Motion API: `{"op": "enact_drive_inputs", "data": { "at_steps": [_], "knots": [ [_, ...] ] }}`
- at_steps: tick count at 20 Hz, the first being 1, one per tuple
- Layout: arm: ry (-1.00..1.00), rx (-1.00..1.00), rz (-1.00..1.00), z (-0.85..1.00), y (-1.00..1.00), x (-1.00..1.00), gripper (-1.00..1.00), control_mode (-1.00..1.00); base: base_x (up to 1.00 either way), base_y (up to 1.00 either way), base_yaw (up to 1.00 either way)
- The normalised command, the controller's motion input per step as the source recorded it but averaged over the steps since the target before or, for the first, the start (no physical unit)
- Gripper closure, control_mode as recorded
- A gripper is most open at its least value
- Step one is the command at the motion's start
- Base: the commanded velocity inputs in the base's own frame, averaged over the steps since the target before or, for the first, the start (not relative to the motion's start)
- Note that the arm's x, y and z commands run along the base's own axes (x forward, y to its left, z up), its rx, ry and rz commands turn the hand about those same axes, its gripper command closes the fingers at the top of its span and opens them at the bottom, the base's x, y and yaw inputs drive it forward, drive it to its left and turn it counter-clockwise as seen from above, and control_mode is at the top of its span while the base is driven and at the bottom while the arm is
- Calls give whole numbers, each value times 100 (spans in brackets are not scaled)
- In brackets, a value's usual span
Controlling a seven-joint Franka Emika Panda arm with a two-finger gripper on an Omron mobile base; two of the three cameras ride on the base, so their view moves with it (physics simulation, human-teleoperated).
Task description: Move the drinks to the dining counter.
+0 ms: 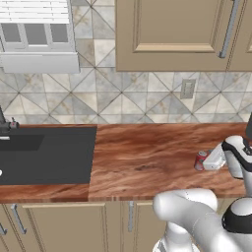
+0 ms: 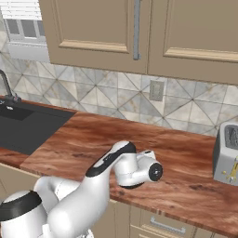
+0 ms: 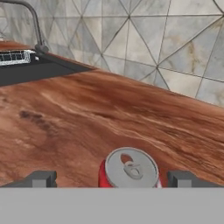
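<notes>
One drink is in reach: the red can (image 3: 130, 169) stands upright on the wood countertop (image 1: 147, 157), right of the black sink (image 1: 44, 153) and near the front edge. The gripper (image 3: 111, 179) has its fingers spread wide, one either side of the can — not touching it. Bare wood around it leaves room to close and lift; the toaster (image 2: 227, 154) stands well apart.

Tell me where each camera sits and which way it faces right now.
Left base view: behind the arm's left, looking forward-down at the counter and sink; arm lower right.
Right base view: behind its right, same counter, toaster; arm lower left.
Hand view: low along the gripper, fingertips flanking the red can.
Shared: counter, sink.
</notes>
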Motion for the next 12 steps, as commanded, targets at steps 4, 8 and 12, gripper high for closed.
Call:
{"op": "enact_drive_inputs", "data": {
  "at_steps": [4,8,12],
  "knots": [
    [2,0,0,-11,-5,12,-100,-100,0,0,0],
    [2,0,0,-8,-1,13,-100,-100,0,0,0],
    [2,0,0,-13,0,4,-100,-100,0,0,0]
  ]
}}
